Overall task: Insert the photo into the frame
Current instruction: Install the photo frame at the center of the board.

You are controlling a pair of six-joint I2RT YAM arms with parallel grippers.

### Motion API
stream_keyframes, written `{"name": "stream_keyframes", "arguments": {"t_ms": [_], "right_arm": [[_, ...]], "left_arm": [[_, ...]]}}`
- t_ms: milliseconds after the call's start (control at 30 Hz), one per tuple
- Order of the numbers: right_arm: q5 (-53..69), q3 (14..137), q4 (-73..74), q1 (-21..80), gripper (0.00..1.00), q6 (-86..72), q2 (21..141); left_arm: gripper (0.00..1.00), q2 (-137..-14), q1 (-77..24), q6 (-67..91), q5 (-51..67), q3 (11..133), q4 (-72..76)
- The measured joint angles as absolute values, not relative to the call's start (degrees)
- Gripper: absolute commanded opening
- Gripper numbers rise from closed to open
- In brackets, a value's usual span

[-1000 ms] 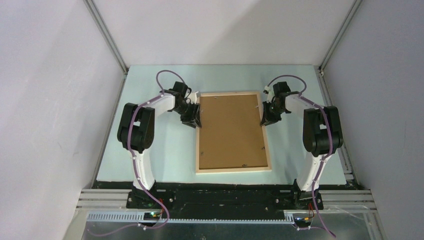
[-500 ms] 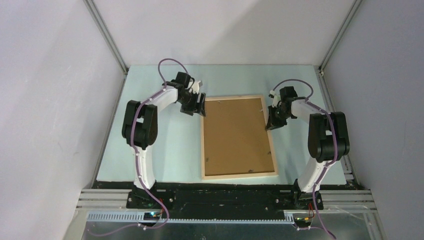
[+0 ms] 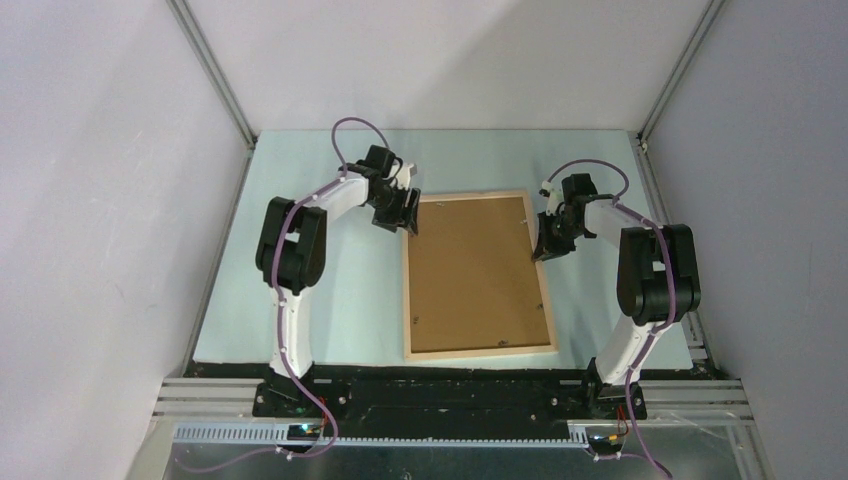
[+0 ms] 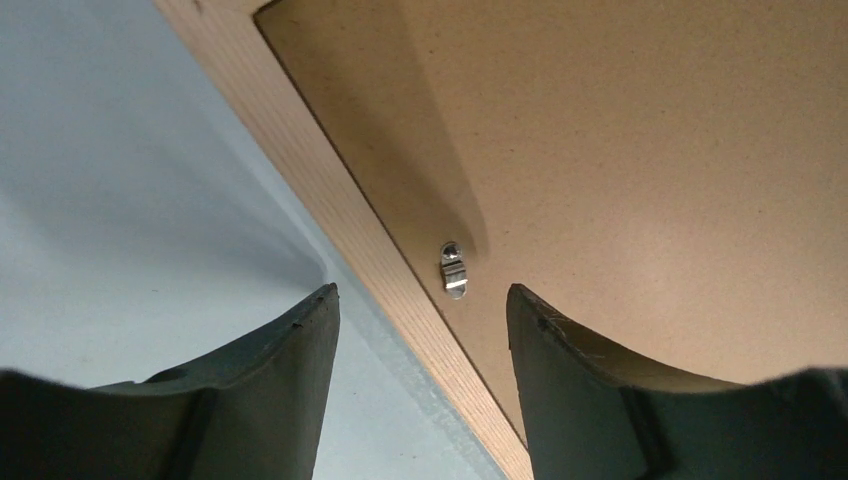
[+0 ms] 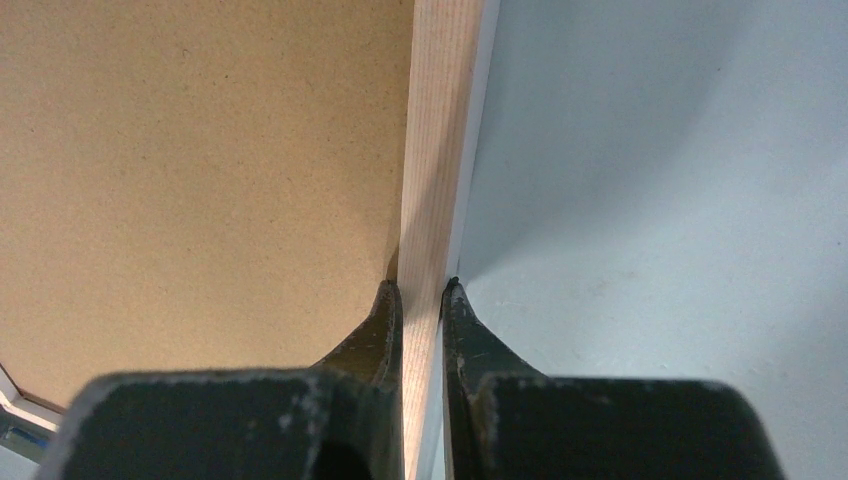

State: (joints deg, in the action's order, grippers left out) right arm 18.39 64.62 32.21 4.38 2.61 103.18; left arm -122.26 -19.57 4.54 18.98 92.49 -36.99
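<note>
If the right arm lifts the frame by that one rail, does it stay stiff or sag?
Likely stiff: the frame is wooden rails with a backing board set in. Pinched by the right gripper on one side rail only, it would probably tilt.

1. I'm driving a robot lab cell: plain white panel walls [image 3: 100,200] box in the table [image 3: 360,300].
2. Aluminium extrusion posts [image 3: 212,75] run up the corners.
3. The left arm [image 3: 290,250] and right arm [image 3: 655,265] are bolted to a black base rail [image 3: 450,400] beside a slotted cable duct [image 3: 440,440].
</note>
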Motion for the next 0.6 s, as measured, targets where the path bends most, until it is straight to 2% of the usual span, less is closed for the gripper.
{"name": "stream_keyframes", "arguments": {"t_ms": [333, 600], "right_arm": [[18.6, 64.6, 32.2, 4.3, 0.00, 2.6, 103.2], [18.7, 64.6, 32.2, 4.3, 0.00, 2.6, 103.2]], "left_arm": [[0.52, -122.3, -21.1, 4.8, 15.1, 92.7, -37.0], [0.49, -122.8, -21.7, 5.1, 13.0, 92.9, -37.0]]}}
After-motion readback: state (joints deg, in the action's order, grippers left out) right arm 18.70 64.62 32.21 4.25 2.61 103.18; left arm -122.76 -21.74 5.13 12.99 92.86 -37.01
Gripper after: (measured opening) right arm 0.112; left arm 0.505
